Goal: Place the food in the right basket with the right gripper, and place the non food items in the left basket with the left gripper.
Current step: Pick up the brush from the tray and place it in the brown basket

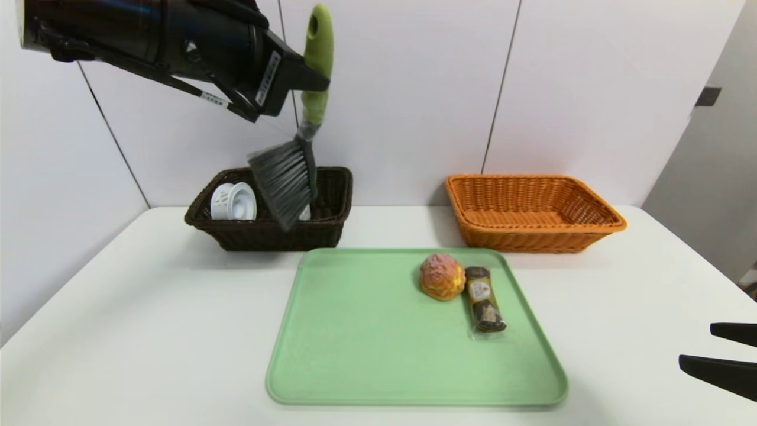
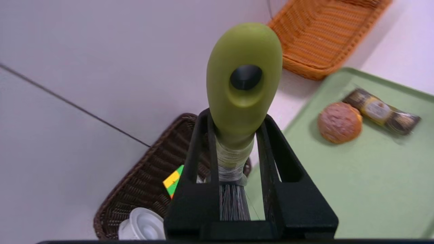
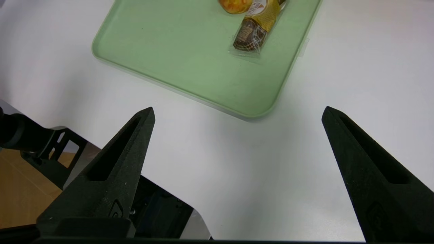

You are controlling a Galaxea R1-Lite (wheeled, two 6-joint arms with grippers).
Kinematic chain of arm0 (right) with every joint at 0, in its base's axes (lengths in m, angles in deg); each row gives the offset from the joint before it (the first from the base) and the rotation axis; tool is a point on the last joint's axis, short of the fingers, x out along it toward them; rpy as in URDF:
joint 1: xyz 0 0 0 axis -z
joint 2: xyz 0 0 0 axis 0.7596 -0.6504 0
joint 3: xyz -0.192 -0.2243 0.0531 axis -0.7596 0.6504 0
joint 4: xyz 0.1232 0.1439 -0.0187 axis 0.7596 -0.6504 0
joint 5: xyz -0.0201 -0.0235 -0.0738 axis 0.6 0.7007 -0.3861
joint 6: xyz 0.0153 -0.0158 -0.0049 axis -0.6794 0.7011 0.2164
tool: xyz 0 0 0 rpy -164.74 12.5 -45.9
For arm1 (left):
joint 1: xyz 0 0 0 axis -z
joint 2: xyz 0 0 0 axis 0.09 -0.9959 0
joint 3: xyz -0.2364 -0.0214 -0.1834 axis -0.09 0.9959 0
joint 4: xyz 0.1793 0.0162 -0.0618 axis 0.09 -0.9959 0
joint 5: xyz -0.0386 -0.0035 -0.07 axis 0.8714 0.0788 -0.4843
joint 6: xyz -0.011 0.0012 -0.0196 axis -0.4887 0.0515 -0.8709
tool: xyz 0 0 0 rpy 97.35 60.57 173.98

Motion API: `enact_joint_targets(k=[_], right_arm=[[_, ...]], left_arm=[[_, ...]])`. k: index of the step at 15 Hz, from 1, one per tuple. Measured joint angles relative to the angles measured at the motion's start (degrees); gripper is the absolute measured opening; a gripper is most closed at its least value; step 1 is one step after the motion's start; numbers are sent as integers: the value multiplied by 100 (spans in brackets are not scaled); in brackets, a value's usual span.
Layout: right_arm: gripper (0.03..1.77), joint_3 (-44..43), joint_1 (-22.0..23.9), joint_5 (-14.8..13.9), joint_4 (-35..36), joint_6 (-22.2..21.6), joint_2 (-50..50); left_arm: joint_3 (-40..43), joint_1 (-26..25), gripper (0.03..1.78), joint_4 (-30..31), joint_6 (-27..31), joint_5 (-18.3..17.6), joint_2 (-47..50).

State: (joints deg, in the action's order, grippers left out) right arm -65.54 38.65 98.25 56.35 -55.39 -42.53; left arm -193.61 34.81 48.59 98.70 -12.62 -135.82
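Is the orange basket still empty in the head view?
Yes, the orange basket holds nothing, while the bun and the wrapped snack both lie on the green tray.

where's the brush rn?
Head view, upper left: the brush hangs bristles-down in the shut left gripper, above the dark brown basket holding the white spool.

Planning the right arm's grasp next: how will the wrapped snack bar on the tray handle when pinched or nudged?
The wrapped snack bar lies flat and oblong on the tray, so it will probably slide, not roll. Its clear wrapper looks glossy and loose at the ends, likely slippery. It probably weighs little; the bun close beside it may get bumped.
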Motion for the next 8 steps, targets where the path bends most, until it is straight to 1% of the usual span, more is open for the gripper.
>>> enact_joint_targets(k=[4,8], right_arm=[[170,63,0,-5,55,-2,-20],[170,68,0,-7,63,4,-46]], left_arm=[[0,-484,36,631,-479,-4,-105],[2,-970,36,1006,-1342,-34,-373]])
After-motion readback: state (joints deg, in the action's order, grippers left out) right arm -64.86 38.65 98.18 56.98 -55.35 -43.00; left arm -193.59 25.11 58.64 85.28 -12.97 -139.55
